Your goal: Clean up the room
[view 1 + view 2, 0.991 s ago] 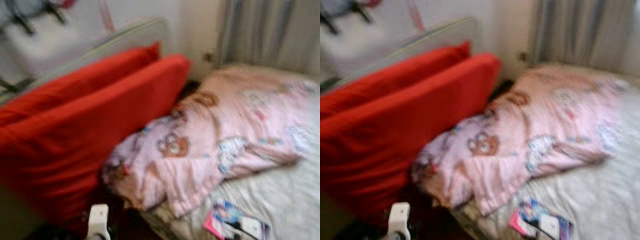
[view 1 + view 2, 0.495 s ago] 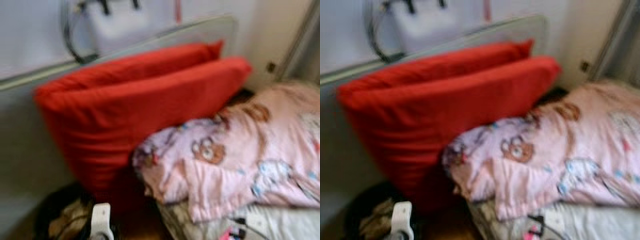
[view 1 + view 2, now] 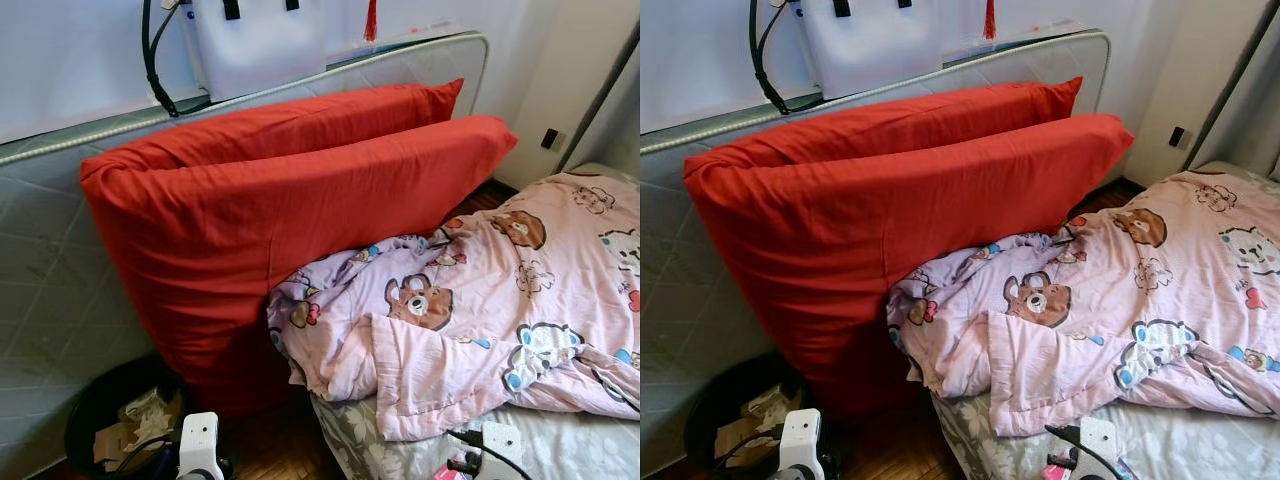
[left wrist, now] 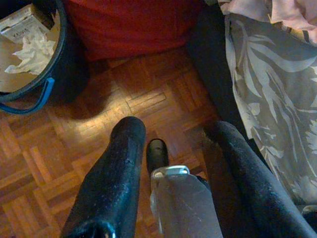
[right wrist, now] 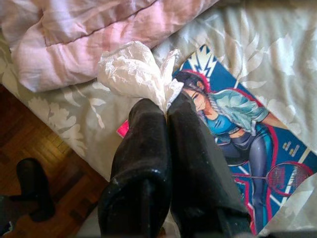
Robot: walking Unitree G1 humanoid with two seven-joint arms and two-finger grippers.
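Grey quilted mattress (image 3: 60,260) stands on edge against the wall, well beyond both grippers, with two large red cushions (image 3: 290,220) leaning on it. Beside them lies the bed, its leaf-patterned grey sheet (image 5: 237,29) under a rumpled pink duvet (image 3: 500,300) printed with bears. Parquet floor (image 4: 99,119) runs between the cushions and the bed.

Down at the foot of the cushions sits a dark round bin (image 4: 54,69) holding cardboard and crumpled paper; seen along the left gripper (image 4: 173,134), it lies ahead and off to one side, well apart from the fingers. That gripper hangs over the bare parquet with its two black fingers spread wide and nothing between them; the bed's edge runs just beside one finger.

The right gripper (image 5: 166,106) is over the bed near its edge, fingers pressed together on a crumpled white tissue (image 5: 133,72), which sticks out past the fingertips. Just beneath and beyond the tips lies a colourful magazine (image 5: 237,129) with a drawn figure on its cover, flat on the sheet. The duvet's hem lies just past the tissue.
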